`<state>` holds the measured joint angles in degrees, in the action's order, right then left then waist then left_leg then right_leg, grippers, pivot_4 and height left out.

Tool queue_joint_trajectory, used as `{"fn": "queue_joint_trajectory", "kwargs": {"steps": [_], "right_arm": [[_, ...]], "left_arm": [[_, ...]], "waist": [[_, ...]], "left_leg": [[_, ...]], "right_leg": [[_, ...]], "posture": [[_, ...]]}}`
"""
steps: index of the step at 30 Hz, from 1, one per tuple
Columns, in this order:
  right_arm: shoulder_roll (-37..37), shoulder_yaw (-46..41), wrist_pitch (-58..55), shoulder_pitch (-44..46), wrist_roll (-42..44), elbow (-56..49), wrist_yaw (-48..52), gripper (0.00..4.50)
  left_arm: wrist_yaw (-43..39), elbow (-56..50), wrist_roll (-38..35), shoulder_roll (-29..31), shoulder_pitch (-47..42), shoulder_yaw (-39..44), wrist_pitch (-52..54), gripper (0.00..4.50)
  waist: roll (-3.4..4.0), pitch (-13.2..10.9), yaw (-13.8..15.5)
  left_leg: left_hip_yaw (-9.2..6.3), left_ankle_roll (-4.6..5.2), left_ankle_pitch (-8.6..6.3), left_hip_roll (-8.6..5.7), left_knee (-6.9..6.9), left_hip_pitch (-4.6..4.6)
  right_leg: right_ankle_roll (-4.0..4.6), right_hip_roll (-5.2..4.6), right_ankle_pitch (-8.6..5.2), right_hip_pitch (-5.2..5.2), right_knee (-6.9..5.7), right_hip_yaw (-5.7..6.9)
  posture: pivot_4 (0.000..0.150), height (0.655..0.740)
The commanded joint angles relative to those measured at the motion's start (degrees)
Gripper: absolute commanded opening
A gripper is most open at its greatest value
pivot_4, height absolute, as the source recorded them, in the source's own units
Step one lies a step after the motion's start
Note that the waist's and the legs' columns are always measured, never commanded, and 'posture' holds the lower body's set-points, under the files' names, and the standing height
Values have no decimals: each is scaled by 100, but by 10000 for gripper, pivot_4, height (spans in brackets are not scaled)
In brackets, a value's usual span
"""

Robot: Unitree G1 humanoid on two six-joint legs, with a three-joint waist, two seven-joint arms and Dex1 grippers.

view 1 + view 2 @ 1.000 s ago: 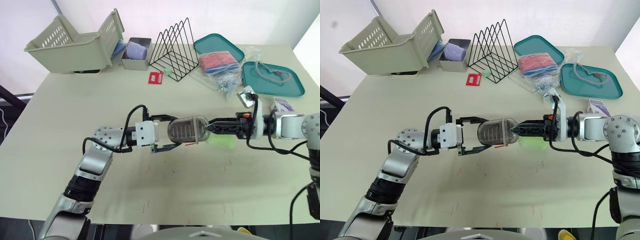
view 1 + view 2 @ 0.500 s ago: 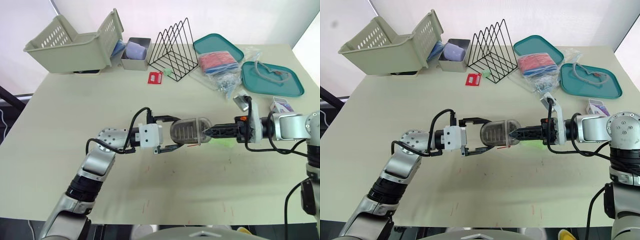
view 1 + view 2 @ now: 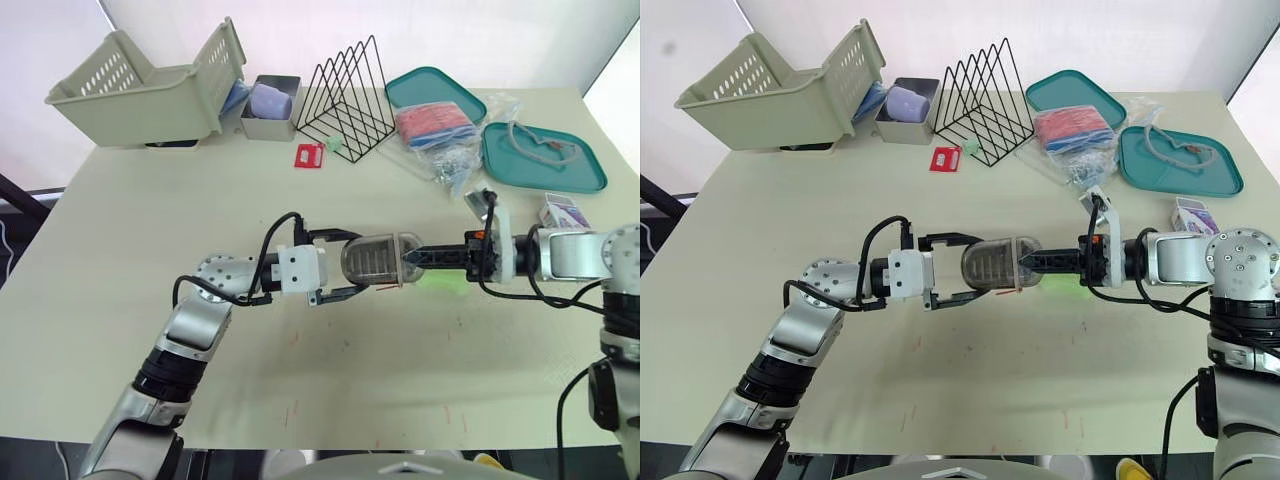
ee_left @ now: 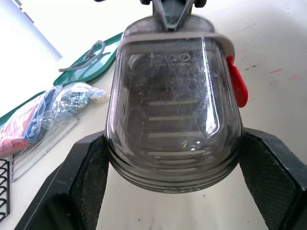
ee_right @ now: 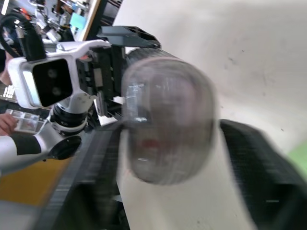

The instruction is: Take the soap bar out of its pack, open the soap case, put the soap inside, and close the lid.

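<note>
1. Head views: the left pincer (image 3: 358,265) is clamped on the soap case (image 3: 388,258), one finger along each long side. The case lies lengthways and points away from that pincer towards the right pincer (image 3: 412,258).
2. The right pincer's tip meets the case's rounded far end. Cannot tell whether it is gripping or loose.
3. The green soap bar (image 3: 445,282) is outside the case. It lies on the table (image 3: 400,380) right under the right pincer, just beside the case's end.
4. The soap pack (image 3: 565,210), white and purple, sits back by the right pincer's wrist. Its print is too small to read.
5. Counts: one case, one soap bar, one pack.
6. Well beyond both pincers are two teal trays, the near tray (image 3: 585,180) and the far tray (image 3: 425,88), with one plastic bag (image 3: 440,130) between them.
7. Also out there: one wire rack (image 3: 345,125), one tin (image 3: 270,122), one basket (image 3: 140,95) and one red card (image 3: 311,155) whose text is unreadable.
8. Left wrist view: the case fills the gap between this pincer's fingers (image 4: 86,187) and touches both.
9. A red tab (image 4: 237,88) sits on one side of the case. There is faint raised lettering on the clear shell, not legible.
10. Right wrist view: the case is dead ahead of the right pincer, close and blurred, with the left pincer's white housing behind it. A green patch of soap shows at the edge. No readable writing.
</note>
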<state>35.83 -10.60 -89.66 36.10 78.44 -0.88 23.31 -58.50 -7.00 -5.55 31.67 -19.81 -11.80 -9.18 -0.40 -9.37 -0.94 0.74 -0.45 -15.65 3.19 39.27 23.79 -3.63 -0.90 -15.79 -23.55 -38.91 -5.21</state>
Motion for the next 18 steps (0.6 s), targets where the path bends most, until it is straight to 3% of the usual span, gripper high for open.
{"fn": "queue_joint_trajectory", "kwargs": {"steps": [1, 18], "right_arm": [[3, -117, 79, 88, -64, -73, -27, 18831], [95, -242, 71, 63, 138, 18, 744, 18831]], "left_arm": [[28, -225, -118, -63, -84, -22, -93, 37383], [30, -30, -162, 106, 5, 63, -102, 37383]], "waist": [[0, 0, 0], [0, 0, 0]], "left_leg": [[0, 0, 0, 0, 0, 0], [1, 0, 0, 0, -1, 1]], "right_leg": [[0, 0, 0, 0, 1, 0], [0, 0, 0, 0, 2, 0]], "posture": [[1500, 7400], [1500, 7400]]}}
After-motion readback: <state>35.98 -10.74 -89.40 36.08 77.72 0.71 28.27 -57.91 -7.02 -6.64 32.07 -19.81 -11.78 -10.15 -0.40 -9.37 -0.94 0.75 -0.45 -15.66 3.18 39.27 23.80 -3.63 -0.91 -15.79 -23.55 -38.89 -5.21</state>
